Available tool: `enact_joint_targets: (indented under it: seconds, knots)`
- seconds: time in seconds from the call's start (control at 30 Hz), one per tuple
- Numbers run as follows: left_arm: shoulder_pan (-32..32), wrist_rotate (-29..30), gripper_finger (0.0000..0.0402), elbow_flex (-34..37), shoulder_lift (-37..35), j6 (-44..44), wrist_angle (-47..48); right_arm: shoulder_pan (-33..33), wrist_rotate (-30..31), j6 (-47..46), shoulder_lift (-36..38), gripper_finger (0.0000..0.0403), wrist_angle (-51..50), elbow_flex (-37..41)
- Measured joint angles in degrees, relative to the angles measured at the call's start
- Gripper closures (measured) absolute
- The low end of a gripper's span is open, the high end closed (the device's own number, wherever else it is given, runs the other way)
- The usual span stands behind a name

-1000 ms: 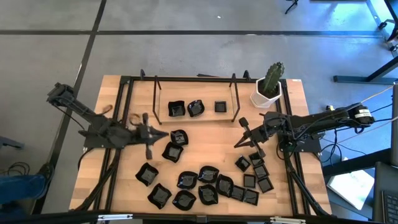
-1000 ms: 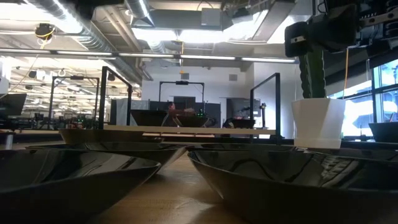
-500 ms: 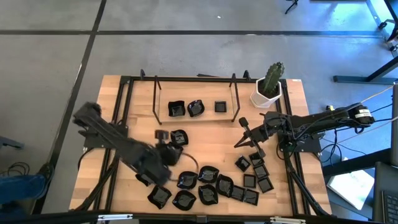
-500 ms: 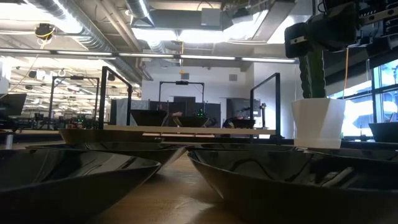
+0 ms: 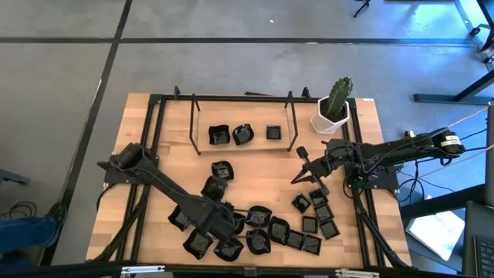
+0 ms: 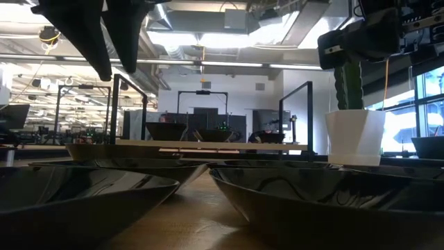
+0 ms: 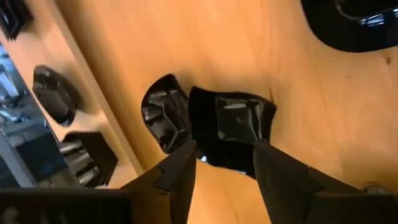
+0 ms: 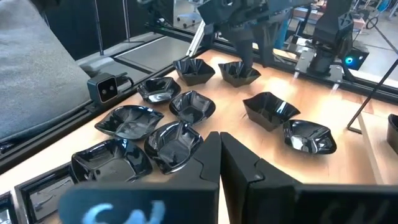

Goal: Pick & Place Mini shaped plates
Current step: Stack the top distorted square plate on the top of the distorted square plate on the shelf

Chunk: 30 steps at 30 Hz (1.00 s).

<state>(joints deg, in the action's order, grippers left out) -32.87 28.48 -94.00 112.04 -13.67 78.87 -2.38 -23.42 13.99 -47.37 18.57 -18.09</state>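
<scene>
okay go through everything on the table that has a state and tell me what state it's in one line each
left gripper: open, over the front cluster, holding nothing.
right gripper: shut, empty, waiting at the right side.
mini shaped plates: most loose on the table, some overlapping.
raised shelf: carries three plates.
cactus pot: upright at the back right corner.

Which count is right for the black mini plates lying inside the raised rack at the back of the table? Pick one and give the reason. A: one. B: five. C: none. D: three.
D: the high view shows three mini plates in a row between the uprights of the rack, two rounded or wavy-rimmed and one small square, apart from the cluster at the table's front.
</scene>
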Motion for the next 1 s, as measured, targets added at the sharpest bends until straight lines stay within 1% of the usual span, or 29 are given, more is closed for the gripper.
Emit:
enact_joint_targets:
  seconds: [0.1, 0.2, 0.27, 0.37, 0.47, 0.6, 0.63, 0.7, 0.8, 0.9, 1.0]
  knots:
    - [0.07, -0.19, 0.0233, 0.0, -1.04, -2.08, 0.65, -0.02, 1.57, -0.01, 0.0, 0.0398, 0.17, 0.0]
    - [-0.15, -2.57, 0.0229, 0.0, -2.61, -0.37, -0.41, -0.02, 1.96, -0.01, 0.0, 0.0398, -0.03, 0.0]
    - [-0.58, -3.54, 0.023, 0.0, -3.35, 1.14, -3.38, -0.02, 1.93, -0.01, 0.0, 0.0398, -0.03, 0.0]
    - [-0.62, -6.94, 0.0235, 0.0, -4.12, 2.34, -6.5, -0.02, 1.96, -0.01, 0.0, 0.0398, -0.03, 0.0]
    - [-0.14, -7.86, 0.0242, 0.22, -4.32, 2.46, -8.27, -0.02, 1.92, -0.05, 0.0, 0.0398, -0.13, 0.0]
    - [0.09, -9.83, 0.0244, 4.89, -4.35, 4.51, -17.88, -0.02, 1.91, -0.07, 0.0, 0.0398, -0.89, 0.0]
    - [0.05, -10.69, 0.0243, 6.12, -4.32, 5.73, -18.44, -0.02, 1.9, -0.07, 0.0, 0.0398, -0.91, 0.0]
    - [-0.02, -10.37, 0.024, 8.56, -4.32, 6.33, -18.33, -0.02, 1.88, -0.07, 0.0, 0.0398, -0.86, 0.0]
    - [0.28, -7.6, 0.0236, 10.91, -5.51, 4.57, -16.9, -0.02, 1.85, -0.07, 0.0, 0.0398, -0.88, 0.0]
    - [0.46, -7.23, 0.0233, 12.91, -8.78, 1.74, -17.55, -0.02, 1.83, -0.33, 0.0, 0.0398, -0.86, 0.0]
    - [0.52, -7.21, 0.0233, 16.32, -11.32, -4.11, -18.32, -0.04, 1.79, -0.45, 0.0, 0.0398, -0.88, 0.0]
